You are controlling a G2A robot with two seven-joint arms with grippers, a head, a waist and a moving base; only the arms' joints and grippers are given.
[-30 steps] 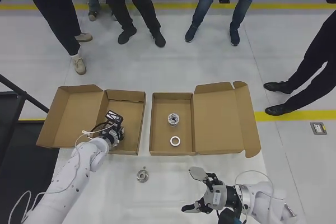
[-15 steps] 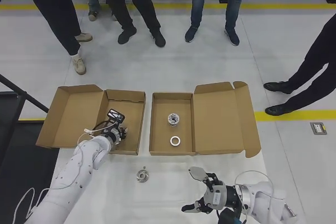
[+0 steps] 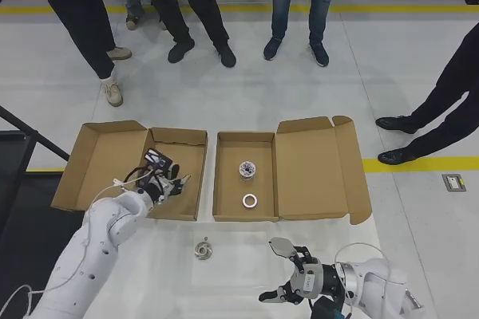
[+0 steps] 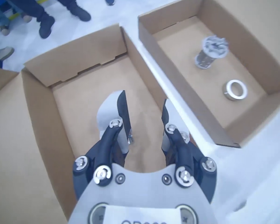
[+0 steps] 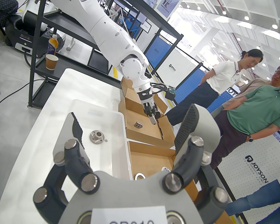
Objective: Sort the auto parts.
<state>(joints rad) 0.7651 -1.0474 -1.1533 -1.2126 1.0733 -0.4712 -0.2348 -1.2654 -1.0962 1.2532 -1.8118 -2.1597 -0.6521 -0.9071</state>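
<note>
My left gripper hangs open over the left cardboard box. A small metal part lies on that box's floor just under its fingers. The right box holds a toothed metal cylinder and a metal ring. A flanged metal part rests in a white tray on the table in front of the boxes. My right gripper stands open and holds nothing at the table's front, to the right of the flanged part.
Both boxes have flaps folded outward, a wide one at far left and one at right. Several people stand on the floor beyond the boxes. A black rack with a cup stands beside the table's left end.
My left wrist has turned and shifted slightly over the left box, its fingers now pointing more toward the right box. The right arm has kept still.
</note>
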